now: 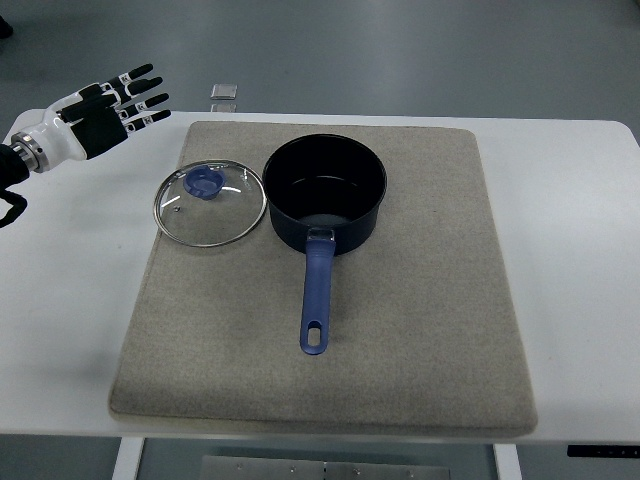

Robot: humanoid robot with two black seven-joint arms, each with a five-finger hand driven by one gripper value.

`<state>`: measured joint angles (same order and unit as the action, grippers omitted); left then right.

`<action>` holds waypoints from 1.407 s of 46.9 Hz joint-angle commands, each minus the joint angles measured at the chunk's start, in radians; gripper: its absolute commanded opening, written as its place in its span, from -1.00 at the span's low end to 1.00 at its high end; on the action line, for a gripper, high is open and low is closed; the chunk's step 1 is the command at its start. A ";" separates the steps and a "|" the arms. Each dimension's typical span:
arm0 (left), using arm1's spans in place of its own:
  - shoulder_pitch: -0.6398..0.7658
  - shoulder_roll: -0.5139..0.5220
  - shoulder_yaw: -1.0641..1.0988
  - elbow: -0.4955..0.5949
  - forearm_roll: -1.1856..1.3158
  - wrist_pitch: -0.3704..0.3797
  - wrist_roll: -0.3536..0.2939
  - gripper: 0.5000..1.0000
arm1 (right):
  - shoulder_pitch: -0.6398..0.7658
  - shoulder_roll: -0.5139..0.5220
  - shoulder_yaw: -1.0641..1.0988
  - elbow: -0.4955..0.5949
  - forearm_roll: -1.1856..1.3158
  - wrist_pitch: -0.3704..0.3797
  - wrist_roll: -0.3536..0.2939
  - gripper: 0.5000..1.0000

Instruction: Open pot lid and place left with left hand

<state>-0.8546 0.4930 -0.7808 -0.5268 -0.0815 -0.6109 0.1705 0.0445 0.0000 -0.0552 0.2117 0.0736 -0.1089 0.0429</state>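
While seen steeply from above: white tabletop, partly covered by a grey mat. On the mat's far half, near its middle, a dark pot, uncovered, upright, with the inside bare and dark. From its near wall, a blue handle pointing toward the near edge of the mat, with a hanging slot at its tip. Just left of the pot, a glass lid, flat on the mat near the far left corner, metal rim almost touching the pot's wall, though contact could not be told. On the lid, a blue knob, facing up, set toward its far side. Left hand over the far left corner of the tabletop, well clear of the lid, fingers stretched out and spread, released, grasping nothing. Arm in from the left edge. Beyond the far edge of the tabletop, a small pale square object, too small to identify. Below the near edge, part of the table frame and the grey floor.
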 commanded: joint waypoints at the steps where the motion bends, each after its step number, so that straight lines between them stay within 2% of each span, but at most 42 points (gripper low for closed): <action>1: -0.006 -0.004 -0.003 -0.001 0.000 0.000 0.000 0.97 | 0.000 0.000 0.000 0.000 0.000 0.000 0.000 0.66; 66: -0.015 -0.021 -0.008 -0.012 0.000 0.000 -0.012 0.98 | -0.003 0.000 0.005 0.011 0.008 0.006 -0.008 0.66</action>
<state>-0.8692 0.4709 -0.7864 -0.5386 -0.0813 -0.6108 0.1579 0.0413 0.0000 -0.0457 0.2217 0.0828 -0.1026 0.0414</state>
